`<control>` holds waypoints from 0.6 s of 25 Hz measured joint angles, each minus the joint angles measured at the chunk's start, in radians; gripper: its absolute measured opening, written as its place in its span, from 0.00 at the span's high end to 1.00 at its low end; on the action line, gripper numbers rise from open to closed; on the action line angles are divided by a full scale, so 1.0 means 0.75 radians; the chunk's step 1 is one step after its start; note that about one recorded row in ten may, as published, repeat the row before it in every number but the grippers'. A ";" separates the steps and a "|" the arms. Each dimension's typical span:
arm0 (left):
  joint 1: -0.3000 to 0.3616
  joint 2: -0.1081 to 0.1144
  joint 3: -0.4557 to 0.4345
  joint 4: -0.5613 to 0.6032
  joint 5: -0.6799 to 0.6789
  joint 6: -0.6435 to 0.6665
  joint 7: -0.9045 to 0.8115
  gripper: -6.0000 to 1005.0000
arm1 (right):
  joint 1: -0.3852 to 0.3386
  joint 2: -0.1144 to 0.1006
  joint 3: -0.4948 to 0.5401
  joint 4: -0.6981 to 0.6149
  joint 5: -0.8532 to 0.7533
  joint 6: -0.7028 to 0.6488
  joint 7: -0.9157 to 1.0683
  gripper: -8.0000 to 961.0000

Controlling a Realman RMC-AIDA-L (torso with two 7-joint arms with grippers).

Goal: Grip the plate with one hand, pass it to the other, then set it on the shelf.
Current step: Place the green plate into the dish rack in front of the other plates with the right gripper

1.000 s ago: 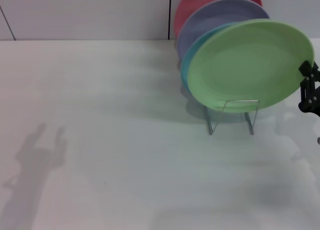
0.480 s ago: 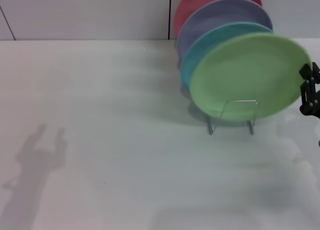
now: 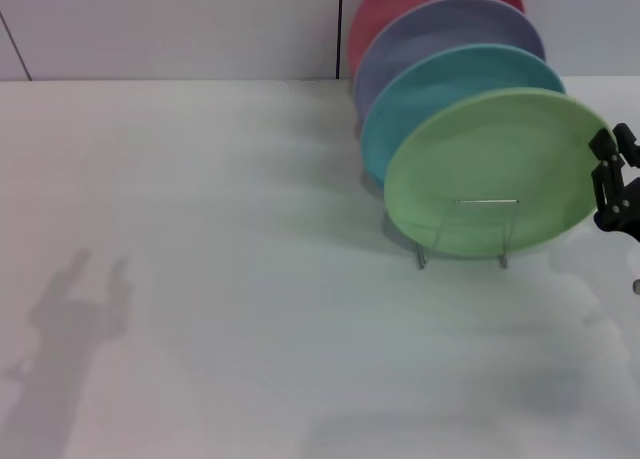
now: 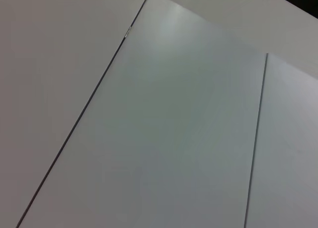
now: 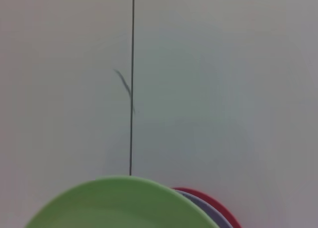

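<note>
White and bare of clutter, the table (image 3: 200, 309) fills the head view, with a hand-shaped shadow (image 3: 75, 309) lying on it toward 8 o'clock, nearest the robot. Farther in, toward 2 o'clock, the shelf (image 3: 468, 231) stands on the table, its thin silver wire loops showing in front of the lowest part of the plate (image 3: 490, 169). That light-green plate sits in the shelf's front slot, leaning back and facing the camera, its lower rim down among the wires. At 3 o'clock, against the frame edge, the right hand (image 3: 615, 184) is just beside the plate's right rim; its black fingers are nearly closed, and whether they touch the rim cannot be told. Behind the green plate a turquoise plate (image 3: 440, 84) leans in the next slot, then a lavender plate (image 3: 430, 34), then a red plate (image 3: 385, 9) at the back, each overlapped by the one in front. Beyond them rises a pale wall (image 3: 170, 29) with a dark vertical seam. In the right wrist view the plate's green upper rim (image 5: 124, 203) shows before that wall. The left hand appears in no view.
</note>
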 joint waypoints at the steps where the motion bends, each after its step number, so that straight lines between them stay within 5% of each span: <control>1: 0.000 0.000 0.000 0.000 0.000 0.001 0.000 0.51 | 0.002 0.000 -0.008 0.004 -0.001 0.001 0.000 0.88; 15: 0.004 0.002 0.000 0.004 0.002 0.015 -0.018 0.51 | 0.018 -0.006 -0.052 0.017 -0.005 -0.018 0.011 0.79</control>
